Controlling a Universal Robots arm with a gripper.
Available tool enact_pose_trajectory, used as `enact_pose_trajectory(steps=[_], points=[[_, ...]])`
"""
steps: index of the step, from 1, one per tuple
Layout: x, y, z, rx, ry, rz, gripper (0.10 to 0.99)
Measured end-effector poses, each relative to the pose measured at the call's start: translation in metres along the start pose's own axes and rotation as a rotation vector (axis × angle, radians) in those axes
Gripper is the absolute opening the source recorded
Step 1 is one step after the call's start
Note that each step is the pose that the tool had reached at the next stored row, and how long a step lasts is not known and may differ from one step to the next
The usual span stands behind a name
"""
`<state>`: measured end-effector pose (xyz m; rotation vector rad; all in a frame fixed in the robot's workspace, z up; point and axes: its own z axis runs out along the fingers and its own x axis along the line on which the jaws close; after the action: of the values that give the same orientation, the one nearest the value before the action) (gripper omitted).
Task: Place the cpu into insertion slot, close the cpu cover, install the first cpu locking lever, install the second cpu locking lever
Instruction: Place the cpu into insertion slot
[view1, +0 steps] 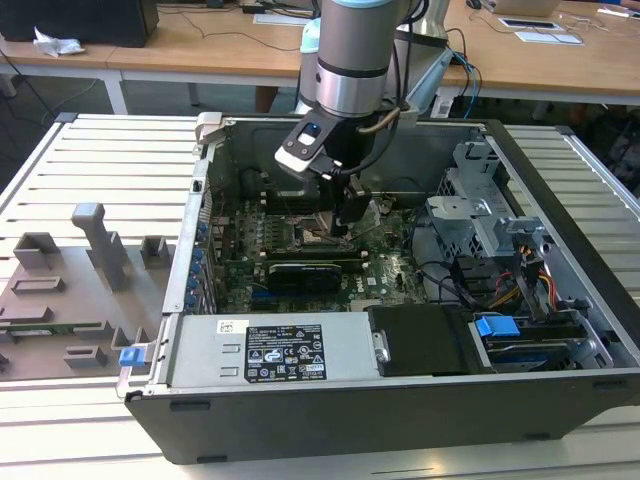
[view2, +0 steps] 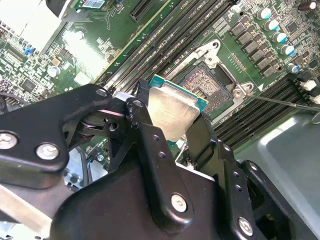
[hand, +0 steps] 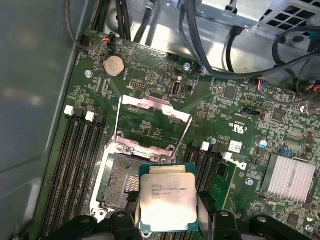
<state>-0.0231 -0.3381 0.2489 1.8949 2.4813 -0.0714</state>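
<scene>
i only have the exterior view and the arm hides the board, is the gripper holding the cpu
Observer: Yes. In both wrist views the gripper is shut on the cpu, gripping it by two opposite edges.
Operator: is it in the slot yet
Observer: No. In the first wrist view the slot is empty. The cpu hangs over one side of it and is not seated.
Operator: cover open?
Observer: Yes. The cover is hinged open, clear of the slot.
</scene>
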Motion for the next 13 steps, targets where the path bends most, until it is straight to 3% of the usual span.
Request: enact_pose_trajectory(steps=[13], points=[[0.0000, 0.0000, 0.0010, 0.009, 0.0051, 0.208, 0.541]])
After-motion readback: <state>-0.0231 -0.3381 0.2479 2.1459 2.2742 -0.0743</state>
